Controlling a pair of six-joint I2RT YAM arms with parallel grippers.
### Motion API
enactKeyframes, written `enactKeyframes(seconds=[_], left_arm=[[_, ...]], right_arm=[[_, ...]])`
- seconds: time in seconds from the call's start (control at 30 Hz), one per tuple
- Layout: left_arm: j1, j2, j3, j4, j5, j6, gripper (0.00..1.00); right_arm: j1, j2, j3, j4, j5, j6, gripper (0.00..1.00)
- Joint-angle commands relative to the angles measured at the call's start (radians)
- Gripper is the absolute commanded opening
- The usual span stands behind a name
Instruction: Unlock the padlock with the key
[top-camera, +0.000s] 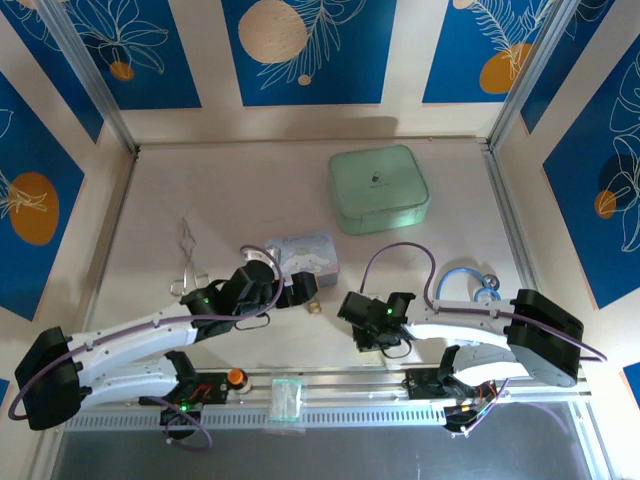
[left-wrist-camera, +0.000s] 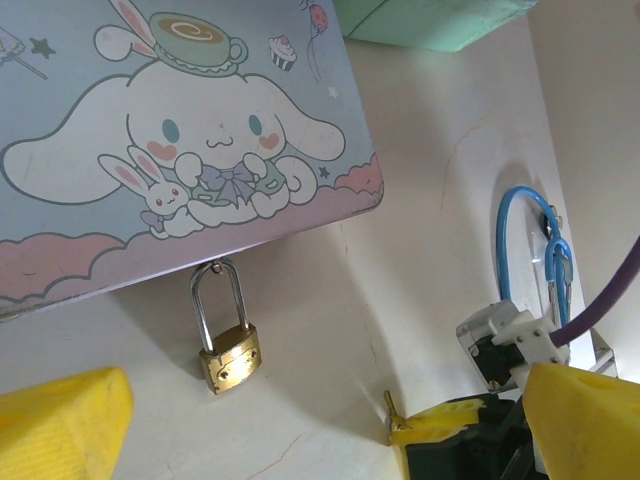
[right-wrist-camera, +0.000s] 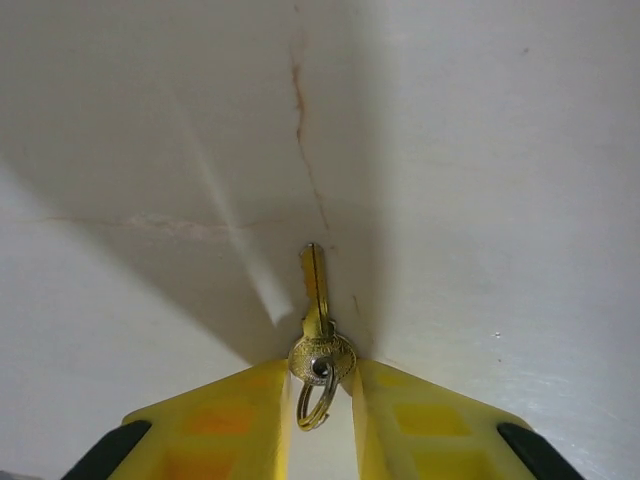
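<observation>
- The right gripper (right-wrist-camera: 322, 378) is clenched on the key (right-wrist-camera: 314, 290). Its 2 yellow fingers (right-wrist-camera: 225, 425) press against either side of the key's round head.
- The key is brass-toned. Its blade points straight away from the gripper over the pale desk (left-wrist-camera: 440, 200), and a small split ring (right-wrist-camera: 315, 402) hangs from the head between the fingers.
- The left gripper (left-wrist-camera: 325, 425) is released, with its 2 yellow fingers spread to the bottom corners of the left wrist view and nothing between them.
- The padlock (left-wrist-camera: 230, 355) lies on the desk between those fingers. Its brass body is nearer the gripper, and the top of its silver shackle reaches the edge of the cartoon tin (left-wrist-camera: 180, 150). The shackle looks closed.
- In the left wrist view the right gripper's yellow tip, with the key poking out, sits near the padlock but apart from it.
- A mint-green box (top-camera: 380, 188) sits beyond the tin, forceps (top-camera: 185, 262) lie to the left, and a blue cable (left-wrist-camera: 520, 235) lies to the right.
</observation>
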Motion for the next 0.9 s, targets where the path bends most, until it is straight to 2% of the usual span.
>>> enactKeyframes(seconds=[0.0,0.3,0.53,0.87], left_arm=[[-0.01,0.008,-0.018,0.013,-0.024,-0.022,0.99],[-0.01,0.008,-0.034,0.024,-0.036,-0.031,0.99],[-0.01,0.038,-0.051,0.082,-0.018,-0.052,0.99],[-0.05,0.087,-0.064,0.179,-0.028,-0.091,0.94]], right_arm=[[0.01,0.046,-0.011,0.038,-0.039,0.01,0.22],[-0.024,0.065,-0.005,0.046,-0.065,-0.036,0.0],[-0.068,-0.028,-0.014,0.012,-0.081,-0.089,0.0],[-0.198,-0.164,-0.08,0.069,-0.238,-0.18,0.0]])
